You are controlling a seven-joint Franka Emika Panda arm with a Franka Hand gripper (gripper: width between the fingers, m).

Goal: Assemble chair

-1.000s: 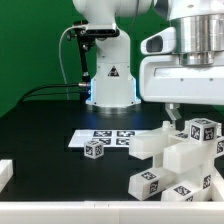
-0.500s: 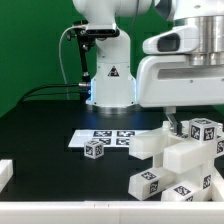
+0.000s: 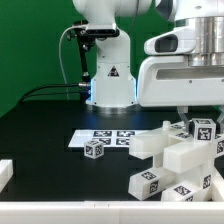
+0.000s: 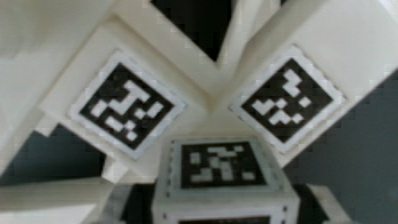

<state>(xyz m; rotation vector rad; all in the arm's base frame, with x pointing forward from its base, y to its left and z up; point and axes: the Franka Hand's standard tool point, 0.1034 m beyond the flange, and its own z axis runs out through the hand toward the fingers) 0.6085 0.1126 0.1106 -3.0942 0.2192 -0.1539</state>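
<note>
The chair parts [image 3: 170,160], chunky white blocks with black-and-white tags, lie piled at the exterior view's lower right. A small tagged cube [image 3: 94,149] lies apart, to the left of the pile. My gripper [image 3: 185,121] hangs over the top of the pile, next to a tagged block [image 3: 204,131]. In the wrist view two tagged slabs [image 4: 125,100] [image 4: 288,92] slant apart above a tagged block [image 4: 221,168]. That block sits between my dark fingers [image 4: 150,196]. The jaws are closing on either side of it, close to its sides.
The marker board [image 3: 108,136] lies flat on the black table behind the pile. The arm's white base [image 3: 110,80] stands at the back with a green wall behind it. A white rim [image 3: 6,172] shows at the exterior view's lower left.
My gripper has turned and started closing over the top tagged block. The chair parts have stayed in place.
</note>
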